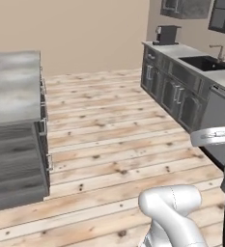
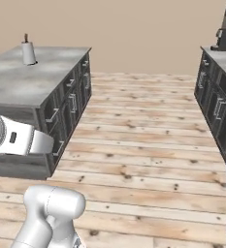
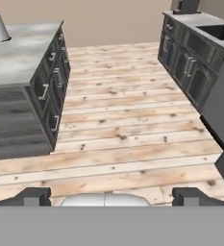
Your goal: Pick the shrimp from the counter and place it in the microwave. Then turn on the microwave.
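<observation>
The floor [image 1: 114,140] looks like pale knotted wood planks, matt; the island top [image 2: 22,80] mottled grey stone; the sink [image 1: 208,62] dark, smooth.

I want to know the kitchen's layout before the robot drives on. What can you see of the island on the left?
The island is a long block with a mottled grey stone-like top and dark drawer fronts with pale bar handles on its aisle side. It stands on the wooden plank floor. A white paper-towel roll stands upright near its far end.
</observation>
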